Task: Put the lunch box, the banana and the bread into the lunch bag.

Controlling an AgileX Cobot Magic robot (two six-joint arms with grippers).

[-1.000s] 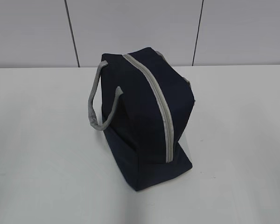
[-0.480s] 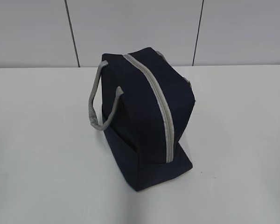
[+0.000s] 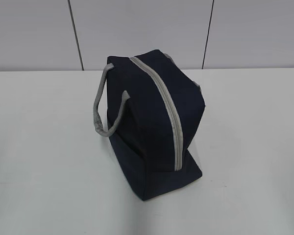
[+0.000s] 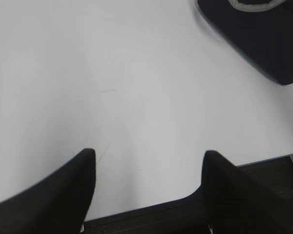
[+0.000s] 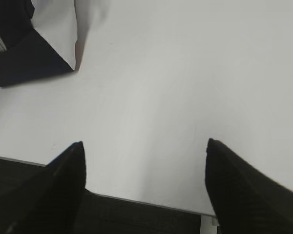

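The exterior view slants down at the lunch bag (image 3: 152, 122); both wrist views catch its corners.

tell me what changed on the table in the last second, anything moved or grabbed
Nothing visibly changed. The boxy navy-blue fabric lunch bag sits in the same spot on the white table, its grey zipper strip shut and its grey webbing handle hanging the same way. No hand enters the exterior view; in the wrist views the left hand and right hand are open over bare table.
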